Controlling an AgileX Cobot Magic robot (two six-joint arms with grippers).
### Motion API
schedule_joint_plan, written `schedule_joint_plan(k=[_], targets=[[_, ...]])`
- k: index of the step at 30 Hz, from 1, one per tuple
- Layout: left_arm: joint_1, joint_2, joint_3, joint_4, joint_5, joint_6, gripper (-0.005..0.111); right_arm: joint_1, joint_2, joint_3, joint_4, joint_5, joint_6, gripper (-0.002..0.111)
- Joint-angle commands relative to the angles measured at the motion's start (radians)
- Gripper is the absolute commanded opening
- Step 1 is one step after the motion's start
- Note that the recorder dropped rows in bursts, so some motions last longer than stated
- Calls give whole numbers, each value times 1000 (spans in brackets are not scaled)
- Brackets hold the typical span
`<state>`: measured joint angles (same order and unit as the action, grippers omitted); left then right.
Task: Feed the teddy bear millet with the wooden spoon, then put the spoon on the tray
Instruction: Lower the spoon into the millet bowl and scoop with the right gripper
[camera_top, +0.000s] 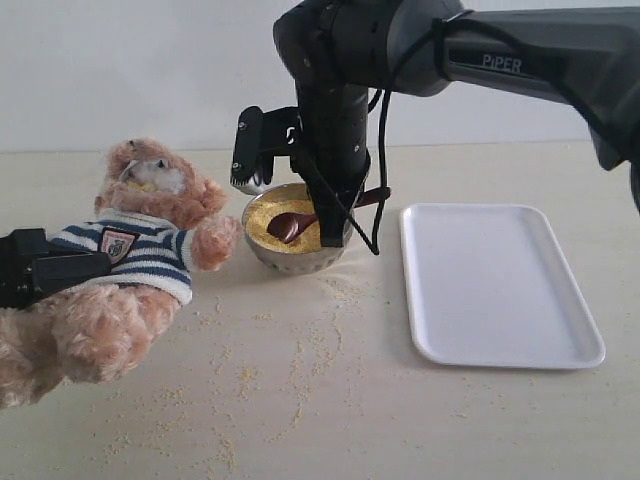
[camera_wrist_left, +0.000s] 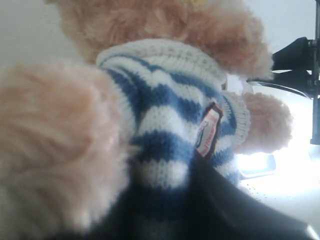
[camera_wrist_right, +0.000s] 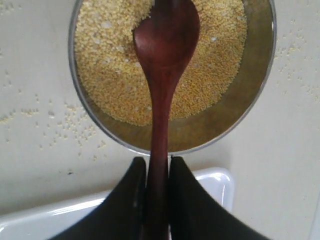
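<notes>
Wooden spoon (camera_wrist_right: 162, 75) points toward millet (camera_wrist_right: 105, 75) (right gripper (camera_wrist_right: 157, 164) pinches handle (camera_wrist_right: 159, 135), left gripper (camera_top: 85, 265) clamps bear (camera_top: 150, 190)).

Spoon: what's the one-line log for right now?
right gripper: shut on spoon | spoon: over millet in bowl | left gripper: gripping teddy bear

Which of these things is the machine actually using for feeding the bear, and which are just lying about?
In use: fluffy tan plush teddy bear in a striped shirt; slim dark reddish-brown wooden spoon; fine yellow millet; small round metal bowl holding it.
Lying about: flat white rectangular plastic tray; loose yellow grains spilled on the beige table.
</notes>
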<state>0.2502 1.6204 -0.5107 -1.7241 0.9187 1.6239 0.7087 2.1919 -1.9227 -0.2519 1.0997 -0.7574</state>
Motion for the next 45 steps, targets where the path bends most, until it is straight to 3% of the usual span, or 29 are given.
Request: schedule_joint_plan(k=[1,20,35,45], targets=[[-4,-9,-2,-20,18,8,5,-1,-6,-7,35,9,-18,0],[-4,-9,-2,-7,18,8,5,-3,-6,-7,63,48,57,0],[-4,-9,-2,-5,18,8,5,-124,-6,-7,337,121,41,0],[-4,-9,-2,-5,18,8,5,-122,-21,-7,333,52,42,0]])
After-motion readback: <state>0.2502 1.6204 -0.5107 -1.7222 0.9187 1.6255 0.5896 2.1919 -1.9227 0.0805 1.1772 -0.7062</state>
